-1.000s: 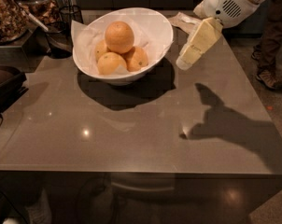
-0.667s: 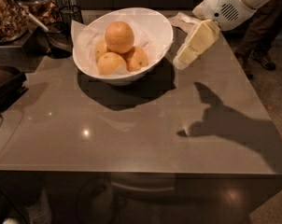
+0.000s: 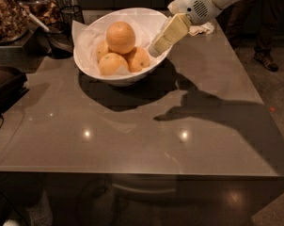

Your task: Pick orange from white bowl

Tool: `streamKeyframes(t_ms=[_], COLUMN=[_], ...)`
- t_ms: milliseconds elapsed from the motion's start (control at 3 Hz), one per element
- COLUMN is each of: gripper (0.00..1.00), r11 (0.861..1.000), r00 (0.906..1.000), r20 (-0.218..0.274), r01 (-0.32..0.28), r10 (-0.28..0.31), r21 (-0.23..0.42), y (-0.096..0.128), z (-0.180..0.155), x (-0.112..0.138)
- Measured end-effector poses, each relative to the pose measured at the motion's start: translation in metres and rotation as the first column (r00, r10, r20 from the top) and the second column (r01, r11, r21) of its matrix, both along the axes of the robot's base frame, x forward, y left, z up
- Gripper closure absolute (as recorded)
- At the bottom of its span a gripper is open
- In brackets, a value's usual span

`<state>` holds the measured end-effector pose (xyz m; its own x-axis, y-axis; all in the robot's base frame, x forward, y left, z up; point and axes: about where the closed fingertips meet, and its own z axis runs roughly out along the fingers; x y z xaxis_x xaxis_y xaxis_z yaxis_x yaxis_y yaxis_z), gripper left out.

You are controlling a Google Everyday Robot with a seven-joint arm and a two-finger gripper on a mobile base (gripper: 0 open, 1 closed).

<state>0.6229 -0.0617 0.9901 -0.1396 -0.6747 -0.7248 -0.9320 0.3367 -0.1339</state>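
Item: orange (image 3: pixel 121 37). Location: in bowl (image 3: pixel 114 78), on top of three smaller oranges (image 3: pixel 113 64) (paper liner (image 3: pixel 81 31) beneath).
Bowl: on table (image 3: pixel 132 140), far-left part.
Gripper (image 3: pixel 154 50): angled down from upper right, tip at the bowl's right rim, just beside the pile, apart from the orange. Parted or closed: parted.
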Motion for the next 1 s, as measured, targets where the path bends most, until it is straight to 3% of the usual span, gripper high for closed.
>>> streamKeyframes(t_ms=[667, 1000], gripper=[0.00, 0.00], r11=[1.000, 0.999], r00=[1.0000, 0.9995], r20=[-0.001, 0.025], r01=[-0.003, -0.021], r10=[0.003, 0.019], r21=[0.028, 0.048], y=[0.004, 0.026], z=[-0.001, -0.011], x=[0.004, 0.019])
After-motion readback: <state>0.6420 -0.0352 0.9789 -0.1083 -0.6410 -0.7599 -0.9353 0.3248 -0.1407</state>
